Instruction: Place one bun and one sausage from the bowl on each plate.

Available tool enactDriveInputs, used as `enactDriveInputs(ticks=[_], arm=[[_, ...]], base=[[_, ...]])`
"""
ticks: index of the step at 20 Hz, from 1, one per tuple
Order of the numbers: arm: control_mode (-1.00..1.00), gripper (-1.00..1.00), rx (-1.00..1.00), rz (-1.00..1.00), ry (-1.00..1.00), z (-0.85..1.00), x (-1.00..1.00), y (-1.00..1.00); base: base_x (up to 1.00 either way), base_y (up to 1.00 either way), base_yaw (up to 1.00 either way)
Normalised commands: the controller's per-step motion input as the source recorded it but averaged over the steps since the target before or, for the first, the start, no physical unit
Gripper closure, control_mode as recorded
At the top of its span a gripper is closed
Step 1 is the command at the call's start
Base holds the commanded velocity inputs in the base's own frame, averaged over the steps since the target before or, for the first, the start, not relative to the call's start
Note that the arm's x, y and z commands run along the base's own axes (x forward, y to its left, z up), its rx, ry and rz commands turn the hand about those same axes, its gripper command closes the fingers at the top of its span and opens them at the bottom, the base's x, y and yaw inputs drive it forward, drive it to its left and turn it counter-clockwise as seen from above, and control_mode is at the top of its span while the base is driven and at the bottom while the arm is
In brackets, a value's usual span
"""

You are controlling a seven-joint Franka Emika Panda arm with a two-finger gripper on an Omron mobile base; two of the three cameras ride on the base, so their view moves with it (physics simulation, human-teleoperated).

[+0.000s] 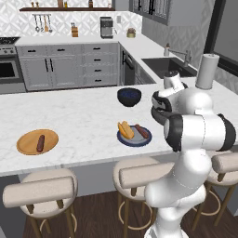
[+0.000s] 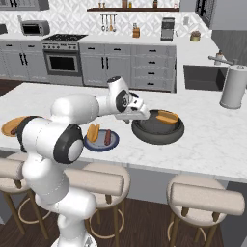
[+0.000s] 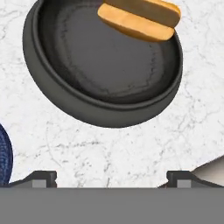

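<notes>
Your worktop [image 1: 83, 116] is white marble. The dark bowl [image 3: 65, 94] sits just ahead of the gripper [image 3: 111, 177], with one bun [image 3: 140, 19] at its far rim. Blue-rimmed plate [image 2: 113, 144] lies just beside the gripper on the arm's side, carrying a bun [image 2: 92, 131] and a sausage [image 2: 107, 137]. Wooden plate [image 1: 28, 146] is well apart, holding one sausage [image 1: 40, 143]. Your gripper's jaws stand wide apart, nothing between them; it probably hovers above the marble, though height is hard to judge.
</notes>
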Motion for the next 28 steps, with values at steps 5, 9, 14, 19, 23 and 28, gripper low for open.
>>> enactDriveInputs(ticks=[5,9,14,19,23,28], arm=[[-1.00,-1.00,-0.13,0.16,0.02,0.00,0.27,-0.69],[-1.00,-1.00,-0.11,0.22,0.04,0.00,0.18,-0.65],[-1.00,-1.00,-0.04,0.28,0.09,0.00,0.03,-0.46],[-1.00,-1.00,0.00,0.33,0.21,0.00,0.02,-0.08],[-1.00,-1.00,0.00,0.33,0.23,0.00,0.24,0.00],[-1.00,-1.00,0.00,0.29,0.14,-0.01,0.40,-0.05]], base=[[0.00,0.00,0.00],[0.00,0.00,0.00],[0.00,0.00,0.00],[0.00,0.00,0.00],[0.00,0.00,0.00],[0.00,0.00,0.00]])
